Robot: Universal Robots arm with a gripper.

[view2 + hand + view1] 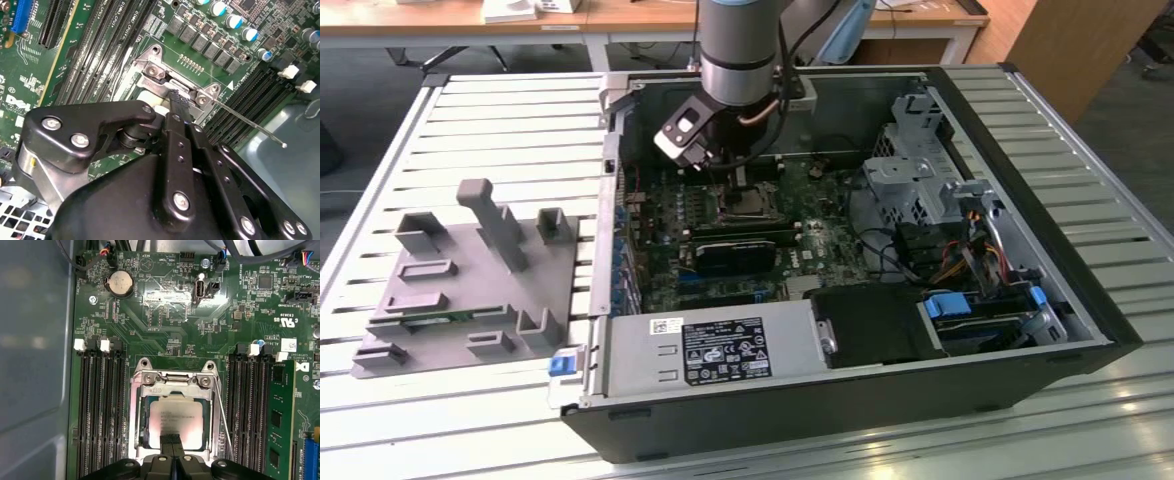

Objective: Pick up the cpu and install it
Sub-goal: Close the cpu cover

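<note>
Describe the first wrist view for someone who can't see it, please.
A silver square chip lies flat in its metal socket frame on a green circuit board, with the closed tips of the black gripper over one edge.

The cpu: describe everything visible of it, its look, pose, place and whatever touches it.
In the first wrist view the cpu is a flat square chip with a dull silver-grey metal top bearing faint print. It lies level inside the metal socket frame on the green board, between banks of black memory slots. The gripper stands over one edge of it, jaws together; whether the tips touch it cannot be told. A thin lever runs beside the frame.
</note>
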